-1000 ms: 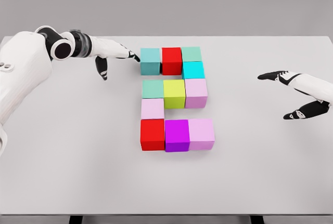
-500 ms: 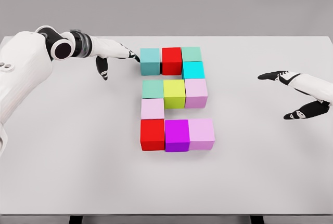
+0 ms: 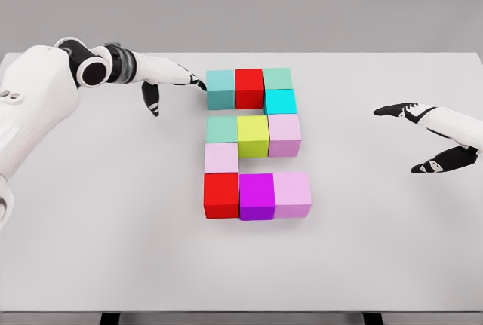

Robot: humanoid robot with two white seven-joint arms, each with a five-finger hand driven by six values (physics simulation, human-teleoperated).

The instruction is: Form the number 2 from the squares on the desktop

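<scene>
The left hand (image 3: pixel 162 80) reaches in over the far left of the tabletop (image 3: pixel 106 212), arm stretched out flat, fingers (image 3: pixel 195 81) extended toward the teal cube (image 3: pixel 220 88) and touching or just about touching its left side. The thumb hangs down loose, so the fingers are apart and holding nothing. The right hand (image 3: pixel 430 136) hovers way over at the right edge, well apart from the blocks, thumb and fingers spread wide and empty too.

No containers here, just cubes sitting straight on the tabletop in the middle. Top row: teal cube, red cube (image 3: pixel 249 87), mint cube (image 3: pixel 278 79). Cyan cube (image 3: pixel 280 102) sits under the mint one. Next row: pale green cube (image 3: pixel 222 129), yellow-green cube (image 3: pixel 253 136), pink cube (image 3: pixel 284 134). A light pink cube (image 3: pixel 221 157) sits below the pale green one. Bottom row: red bottom cube (image 3: pixel 221 194), purple cube (image 3: pixel 256 196), pink bottom cube (image 3: pixel 292 194). They're all packed side by side and read as a blocky 2.
</scene>
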